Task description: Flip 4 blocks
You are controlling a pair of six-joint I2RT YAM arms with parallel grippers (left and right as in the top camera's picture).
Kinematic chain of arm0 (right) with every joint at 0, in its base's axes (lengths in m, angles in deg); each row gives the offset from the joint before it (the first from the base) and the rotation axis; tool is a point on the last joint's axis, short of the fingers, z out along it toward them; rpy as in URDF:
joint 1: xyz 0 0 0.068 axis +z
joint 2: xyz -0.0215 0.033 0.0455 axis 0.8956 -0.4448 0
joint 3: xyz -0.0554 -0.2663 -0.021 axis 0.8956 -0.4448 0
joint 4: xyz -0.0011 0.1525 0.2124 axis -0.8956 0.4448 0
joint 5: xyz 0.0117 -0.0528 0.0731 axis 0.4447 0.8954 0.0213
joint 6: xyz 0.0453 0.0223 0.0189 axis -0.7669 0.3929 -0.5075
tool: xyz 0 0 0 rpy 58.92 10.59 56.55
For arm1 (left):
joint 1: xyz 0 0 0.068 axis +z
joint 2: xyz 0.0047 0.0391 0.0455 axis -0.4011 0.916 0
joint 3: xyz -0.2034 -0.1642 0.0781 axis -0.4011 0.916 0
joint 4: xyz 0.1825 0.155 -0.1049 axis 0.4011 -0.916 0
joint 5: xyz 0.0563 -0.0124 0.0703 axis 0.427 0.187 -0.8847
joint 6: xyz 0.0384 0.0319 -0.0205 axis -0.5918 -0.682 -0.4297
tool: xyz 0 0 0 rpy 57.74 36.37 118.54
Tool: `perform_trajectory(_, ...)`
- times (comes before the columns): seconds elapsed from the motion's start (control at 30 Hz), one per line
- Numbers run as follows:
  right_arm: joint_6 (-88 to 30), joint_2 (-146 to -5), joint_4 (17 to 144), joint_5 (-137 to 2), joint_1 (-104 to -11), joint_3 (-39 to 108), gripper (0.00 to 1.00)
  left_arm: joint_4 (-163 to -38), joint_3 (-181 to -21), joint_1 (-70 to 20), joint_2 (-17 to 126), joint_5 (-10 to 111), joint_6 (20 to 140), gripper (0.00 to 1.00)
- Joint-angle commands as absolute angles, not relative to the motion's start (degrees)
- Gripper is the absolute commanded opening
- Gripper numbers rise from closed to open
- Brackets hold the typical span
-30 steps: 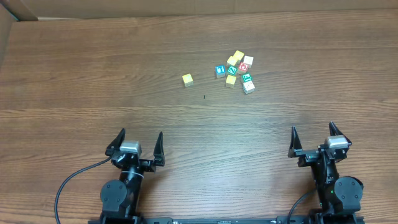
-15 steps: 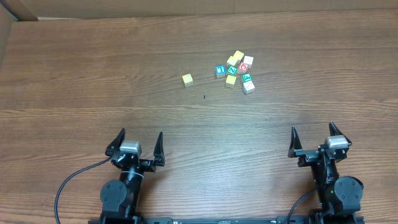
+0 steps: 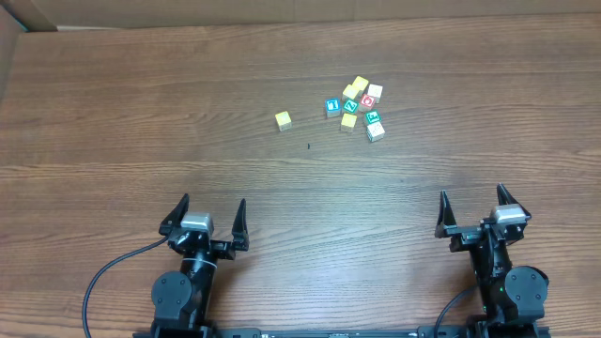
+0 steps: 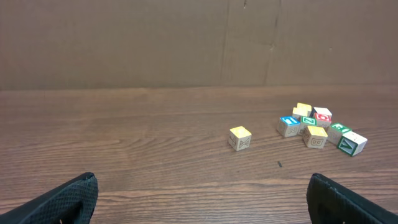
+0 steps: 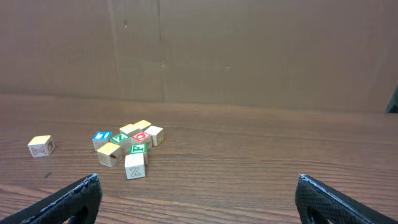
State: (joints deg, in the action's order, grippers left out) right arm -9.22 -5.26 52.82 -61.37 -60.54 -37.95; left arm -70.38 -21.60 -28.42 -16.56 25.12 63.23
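Brown cardboard walls [image 4: 124, 43] close off the far side of a wood-grain counter [image 3: 141, 141]. The blocks sit out toward that far edge, well apart from both arms. One lone yellow block [image 3: 283, 120] stands by itself, left of a tight cluster [image 3: 357, 105] where the rest crowd together, several of them touching. At the cluster's near edge I pick out a second yellow block [image 3: 348, 121], a green-faced block [image 3: 373, 117] and a cream block [image 3: 376, 131]. A blue-faced block [image 3: 331, 106] and a red-faced block [image 3: 367, 100] are mixed in among them. My left tool [image 3: 212, 208] and right tool [image 3: 471, 201] are both held level, well above the counter, at the near edge, jaws spread wide, holding nothing. I judge these little wooden cubes to be light, rigid and fairly smooth. They should not crush, but they may skid or twist out of a careless pinch. I'd take each across two opposite side faces, low and square. I'd start with the lone one, since neighbours in the cluster leave little room for the jaws.
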Motion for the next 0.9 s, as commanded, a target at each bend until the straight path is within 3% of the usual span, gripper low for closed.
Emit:
perform_trajectory(0.0,-9.0,-5.0,52.5,-60.7,-60.6,-38.5,1.0,-70.4,-21.4,-28.1,-16.8,25.4,61.7,1.0)
perform_trajectory(0.87,-9.4,-5.0,52.0,-65.2,-60.6,-38.5,1.0,-70.2,-21.4,-28.2,-16.8,28.8,69.1,1.0)
